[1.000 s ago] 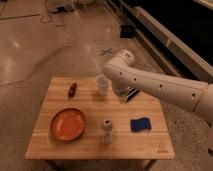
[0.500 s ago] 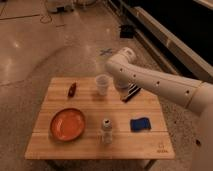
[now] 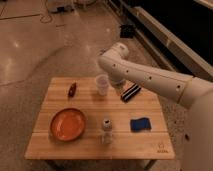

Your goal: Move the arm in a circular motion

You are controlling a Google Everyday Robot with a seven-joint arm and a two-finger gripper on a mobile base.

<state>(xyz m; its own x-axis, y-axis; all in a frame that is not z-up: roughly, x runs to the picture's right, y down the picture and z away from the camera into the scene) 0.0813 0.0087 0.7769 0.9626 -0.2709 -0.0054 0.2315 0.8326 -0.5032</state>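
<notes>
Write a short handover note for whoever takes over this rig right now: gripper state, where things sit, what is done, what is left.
Gripper: well above the right rear of the table, holding nothing that shows.
Arm: reaches in from the right, elbow joint bent above the white cup.
On the table: orange plate front left, small bottle front centre, blue sponge front right, small dark red item rear left.
Done: over the last second the arm has moved only a little over the rear of the table; nothing on the table has moved.
Left: continue the circular sweep, keeping clear of the cup.
</notes>
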